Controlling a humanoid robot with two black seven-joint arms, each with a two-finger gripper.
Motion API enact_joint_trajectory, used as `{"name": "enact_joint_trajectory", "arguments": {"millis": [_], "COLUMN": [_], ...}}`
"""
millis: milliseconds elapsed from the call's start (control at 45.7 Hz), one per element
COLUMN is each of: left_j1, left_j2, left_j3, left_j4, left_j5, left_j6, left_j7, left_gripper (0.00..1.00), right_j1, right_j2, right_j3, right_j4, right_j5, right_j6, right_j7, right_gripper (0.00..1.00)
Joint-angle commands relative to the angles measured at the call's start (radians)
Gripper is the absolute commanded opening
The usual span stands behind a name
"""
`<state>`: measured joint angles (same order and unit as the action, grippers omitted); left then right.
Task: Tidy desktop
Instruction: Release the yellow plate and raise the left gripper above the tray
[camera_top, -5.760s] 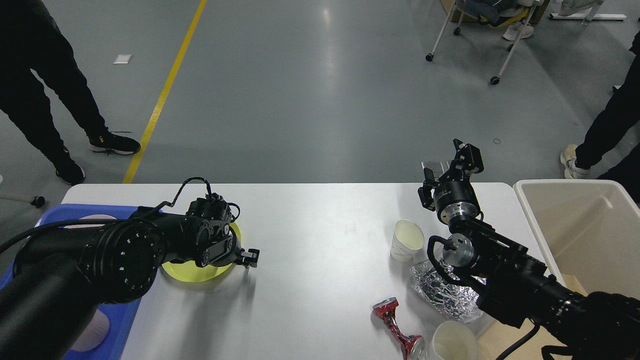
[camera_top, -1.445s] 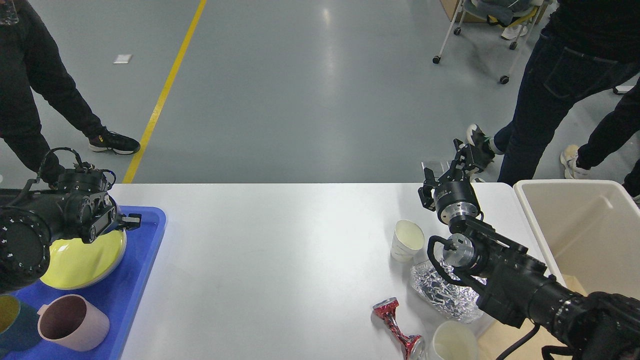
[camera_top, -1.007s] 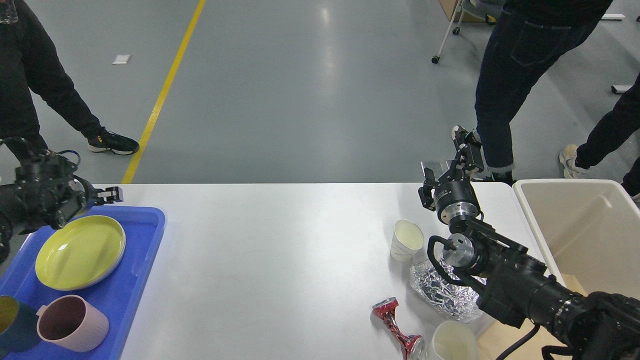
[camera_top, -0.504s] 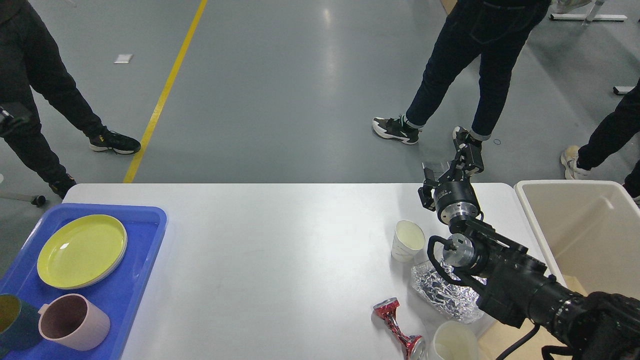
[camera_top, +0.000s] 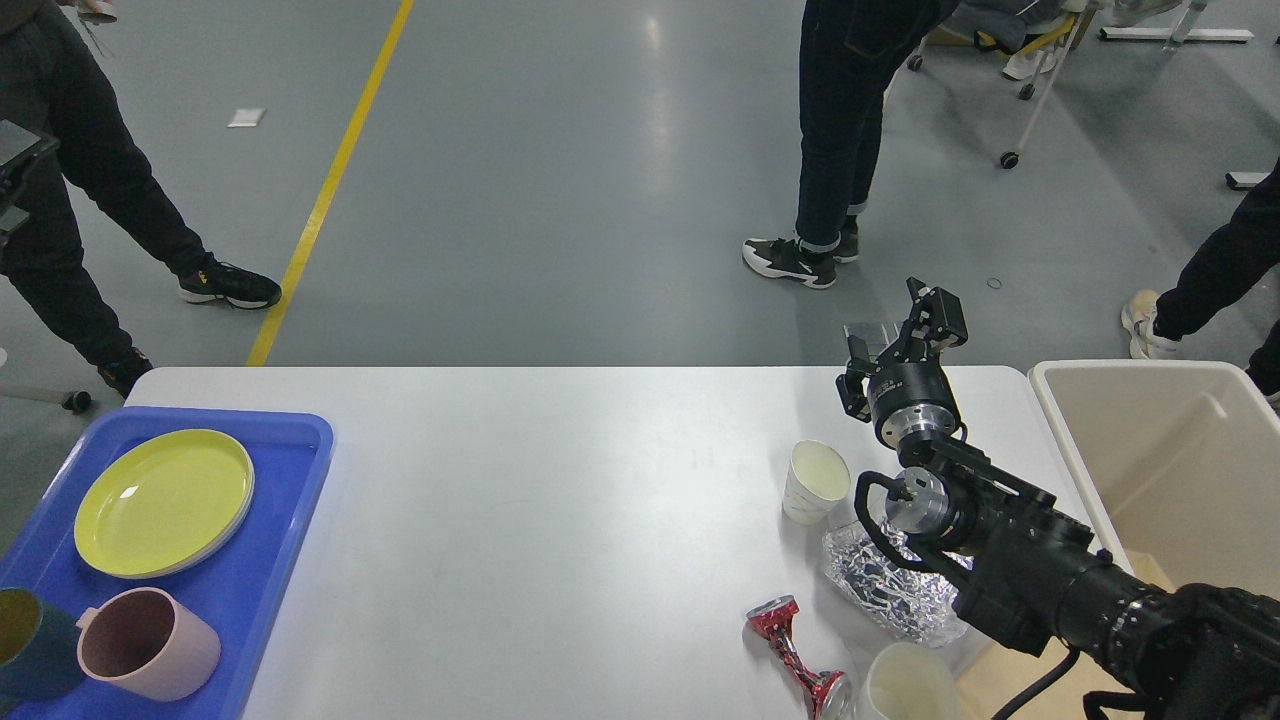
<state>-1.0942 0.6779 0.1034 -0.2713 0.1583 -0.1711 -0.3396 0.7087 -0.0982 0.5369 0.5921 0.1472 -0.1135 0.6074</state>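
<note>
On grey floor — white desktop (camera_top: 560, 500), cluttered

Two paper cups (camera_top: 815, 482) — one can (camera_top: 797, 657)

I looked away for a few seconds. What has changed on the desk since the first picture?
The yellow plate went left off the desktop into the blue tray; the left claw let it go and rose to the left edge of the view. The right claw, paper cups, foil and crushed can stayed put.
</note>
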Motion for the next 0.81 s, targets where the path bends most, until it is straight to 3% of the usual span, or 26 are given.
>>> {"name": "enact_joint_trajectory", "arguments": {"millis": [0,131,460,548,701,788], "left_j1": [0.056,0.108,0.112,0.114,0.128,0.143], "left_j2": [-0.017,-0.017,-0.066,-0.077,-0.095,-0.118], "left_j3": [-0.249,-0.413,-0.602,-0.637,-0.720,-0.769], "left_j4": [0.001,0.000,-0.003,-0.003,-0.003,-0.003], "left_j5": [0.000,0.000,-0.017,-0.045,-0.137,-0.177], "left_j6": [0.059,0.067,0.044,0.002,-0.111,-0.117], "left_j7": [-0.001,0.004,0.031,0.076,0.200,0.218], "left_gripper": [0.96,0.96,0.96,0.96,0.96,0.96], "right_j1": [0.000,0.000,0.000,0.000,0.000,0.000], "right_j2": [0.000,0.000,0.000,0.000,0.000,0.000], "right_j3": [0.000,0.000,0.000,0.000,0.000,0.000], "right_j4": [0.000,0.000,0.000,0.000,0.000,0.000], "right_j5": [0.000,0.000,0.000,0.000,0.000,0.000], "right_j6": [0.000,0.000,0.000,0.000,0.000,0.000], "right_j7": [0.000,0.000,0.000,0.000,0.000,0.000], "right_gripper": [1.00,1.00,1.00,1.00,1.00,1.00]}}
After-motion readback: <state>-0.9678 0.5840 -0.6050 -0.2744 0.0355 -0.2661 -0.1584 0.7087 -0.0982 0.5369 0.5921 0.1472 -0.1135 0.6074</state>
